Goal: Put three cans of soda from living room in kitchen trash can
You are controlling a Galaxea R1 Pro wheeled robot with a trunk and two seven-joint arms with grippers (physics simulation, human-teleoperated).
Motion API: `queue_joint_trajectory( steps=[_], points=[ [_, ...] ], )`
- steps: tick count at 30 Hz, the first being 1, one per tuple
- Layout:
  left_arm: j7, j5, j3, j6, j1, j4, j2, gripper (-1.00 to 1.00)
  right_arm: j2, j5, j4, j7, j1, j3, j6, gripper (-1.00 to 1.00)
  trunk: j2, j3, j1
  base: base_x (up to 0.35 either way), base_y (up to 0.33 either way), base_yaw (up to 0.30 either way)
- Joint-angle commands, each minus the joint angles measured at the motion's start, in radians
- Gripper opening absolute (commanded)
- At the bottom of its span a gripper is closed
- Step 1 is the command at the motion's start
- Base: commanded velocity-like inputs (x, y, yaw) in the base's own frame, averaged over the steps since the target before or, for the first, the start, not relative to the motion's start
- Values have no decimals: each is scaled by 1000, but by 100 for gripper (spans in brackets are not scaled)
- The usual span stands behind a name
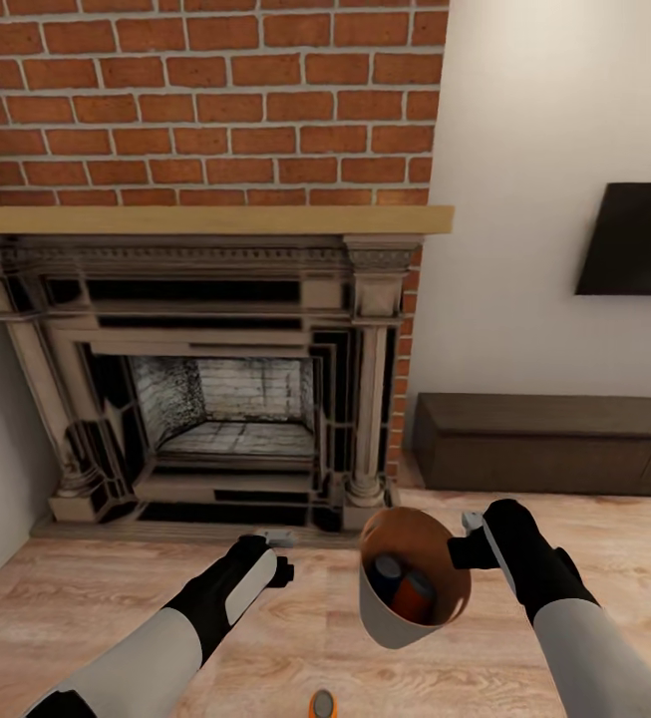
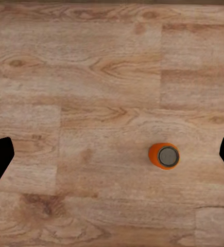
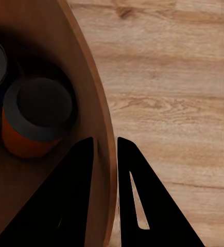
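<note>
The robot stands facing the red-brick fireplace (image 1: 205, 399), and its right gripper (image 1: 468, 548) has the small tapered grey-brown bin (image 1: 385, 613) pinched by the rim, one finger inside the wall and one outside, the bin hanging clear of the pale wood floor (image 1: 86, 598). Two of the soda cans with grey metal tops (image 1: 412, 595), one dark blue and one orange, already sit in it, side by side against the smooth orange-brown lining. The third can, also orange, stands upright on the boards near the robot's base, between the two arms and well apart from the bin. The left gripper (image 1: 283, 554) hangs over that can with its fingers spread wide and nothing between them.

That last can looks light and rigid — though smooth and round, so likely to slip or tip if nudged. I would take it across the middle of its side wall, squarely, not by the top. The bin, held by one edge with two cans inside, may swing or tilt — gentle moves seem wise.
</note>
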Motion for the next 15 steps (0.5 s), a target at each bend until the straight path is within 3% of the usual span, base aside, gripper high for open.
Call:
queue_joint_trajectory(
  steps=[1, 10, 15],
  points=[
    [0, 0, 0, 0, 0, 0, 0, 100, 0, -22, 0, 6, 0, -1, 2, -100, 0, 1, 0, 137, -84, -232],
    [0, 0, 0, 0, 0, -3, -1, 100, 0, -21, -2, 8, 0, 1, 1, -100, 0, 6, 0, 90, -38, -190],
    [0, 0, 0, 0, 0, -4, -1, 100, 1, -21, -3, 8, 0, 1, 2, -100, 0, 6, 0, 11, -3, -85]
  ],
)
